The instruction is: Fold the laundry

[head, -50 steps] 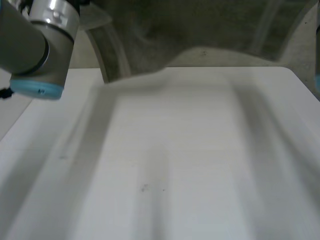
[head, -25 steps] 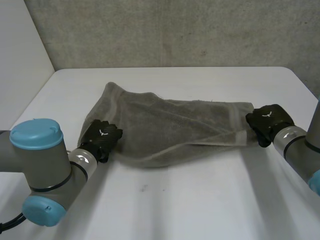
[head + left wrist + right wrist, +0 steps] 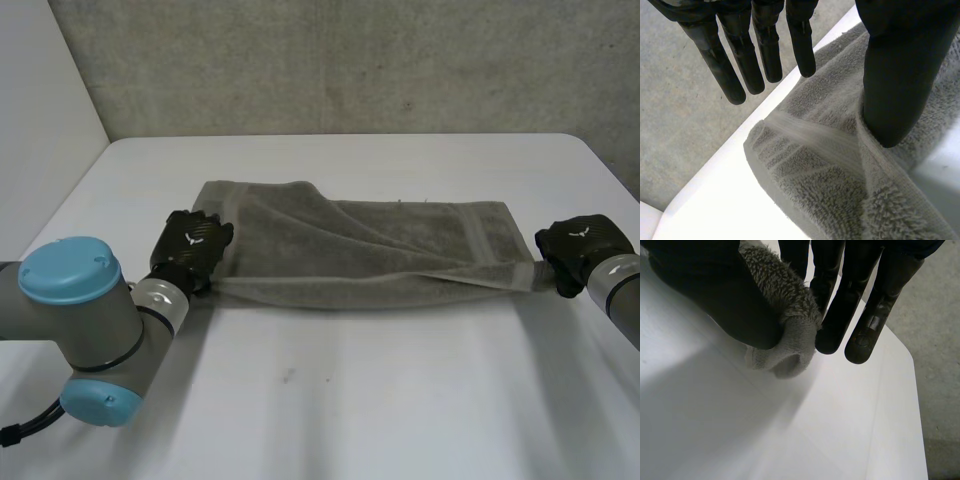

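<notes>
Two robot hands sit at opposite ends of one grey towel (image 3: 370, 250), which lies stretched across the middle of the white worktop (image 3: 350, 400). The left robot hand (image 3: 192, 245) is at the towel's left end, near its front corner. The wrist view shows its fingers (image 3: 740, 55) straight and spread, hanging clear above the cloth, so this robot hand is open. Only its thumb (image 3: 905, 65) meets the terry, the tip set down on a raised ridge of cloth just behind a folded corner. The right robot hand (image 3: 575, 248) is at the towel's right end and is closed on the towel. In its wrist view a bunched bit of the hem (image 3: 785, 315) is pinched between the thumb (image 3: 715, 295) and the straight fingers (image 3: 840, 305), with a small roll of cloth poking out below them just above the worktop. Between the two hands the front edge of the towel runs nearly straight. A loose flap lies folded over on the left half, its edge slanting down towards the right robot hand. The towel's back edge lies flat on the worktop, well short of the far rim. The left arm (image 3: 75, 320), grey with light-blue caps, reaches in from the near left corner.
</notes>
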